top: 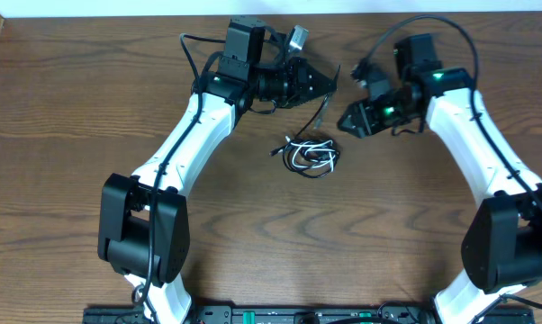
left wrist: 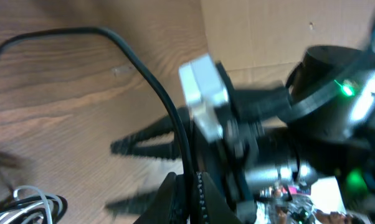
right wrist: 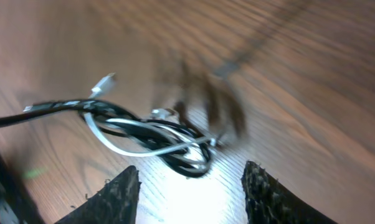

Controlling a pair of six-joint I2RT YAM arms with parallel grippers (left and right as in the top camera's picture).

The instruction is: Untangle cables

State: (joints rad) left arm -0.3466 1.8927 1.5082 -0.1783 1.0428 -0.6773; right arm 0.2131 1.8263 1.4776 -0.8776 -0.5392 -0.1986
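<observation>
Wood table [top: 64, 171] | cables [top: 309, 155] tangled | white plug [right wrist: 106, 79] seen in right wrist and overhead

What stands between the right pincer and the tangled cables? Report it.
Nothing visible does. The open right pincer faces the tangled cables directly, with only air between them. The left pincer hangs off that line.

Thin white cable [top: 300, 158] and thin black cable [top: 318, 144], one tangled coil hanging above the wood table [top: 64, 117].
</observation>
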